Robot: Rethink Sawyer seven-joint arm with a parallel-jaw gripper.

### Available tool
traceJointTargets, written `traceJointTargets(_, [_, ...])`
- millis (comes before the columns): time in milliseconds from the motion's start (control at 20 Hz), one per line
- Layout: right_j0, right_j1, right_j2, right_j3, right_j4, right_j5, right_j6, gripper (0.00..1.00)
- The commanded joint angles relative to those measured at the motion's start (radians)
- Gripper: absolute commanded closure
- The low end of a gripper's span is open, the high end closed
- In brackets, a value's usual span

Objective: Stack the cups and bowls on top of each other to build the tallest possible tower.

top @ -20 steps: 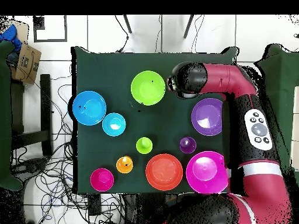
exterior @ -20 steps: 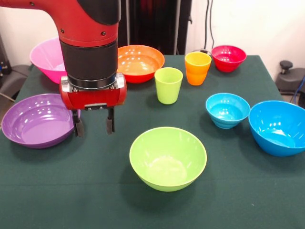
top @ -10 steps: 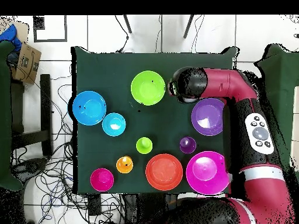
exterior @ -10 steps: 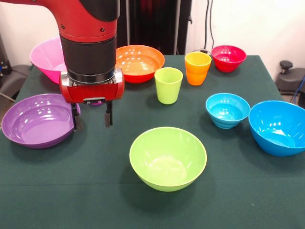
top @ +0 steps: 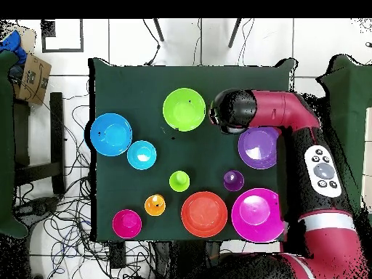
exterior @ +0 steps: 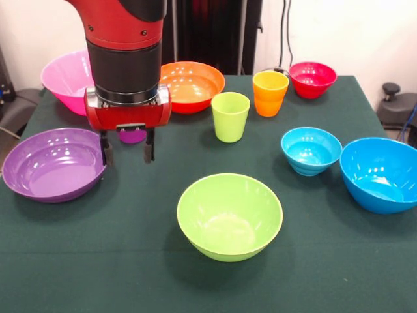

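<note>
My gripper [exterior: 127, 152] is open and empty, hanging well above the table beside the right rim of the shallow purple bowl [exterior: 51, 163]. The purple cup [exterior: 133, 136] shows only a little behind the gripper; it is plain in the overhead view [top: 233, 180]. The lime green cup [exterior: 230, 116] and orange cup [exterior: 270, 92] stand upright mid-table. The lime green bowl [exterior: 229, 215] is at the front. The orange bowl [exterior: 189, 85], big pink bowl [exterior: 66, 79] and small red bowl [exterior: 313, 79] stand along the back. The small light blue bowl [exterior: 311, 150] and big blue bowl [exterior: 382, 173] are on the right.
Everything stands apart on the dark green table [exterior: 130, 261]; nothing is stacked. The arm's red link [top: 290, 116] reaches over the purple bowl [top: 259, 148] in the overhead view. Cables and a cardboard box [top: 29, 76] lie on the floor beside the table.
My gripper has drawn back toward the table's far side, staying open and empty. The purple cup now shows a little behind it. No bowl or cup has moved.
</note>
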Motion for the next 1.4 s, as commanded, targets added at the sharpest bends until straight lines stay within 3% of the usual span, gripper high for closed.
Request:
traceJointTargets(50, [0.038, -0.015, -0.024, 0.107, 0.008, -0.085, 0.123, 0.0])
traceJointTargets(350, [0.056, -0.018, -0.028, 0.093, 0.016, -0.085, 0.114, 0.0])
traceJointTargets(1050, [0.08, -0.045, -0.045, 0.182, 0.085, -0.124, 0.15, 0.0])
traceJointTargets(1400, [0.076, -0.023, -0.032, 0.191, 0.113, -0.151, 0.137, 0.0])
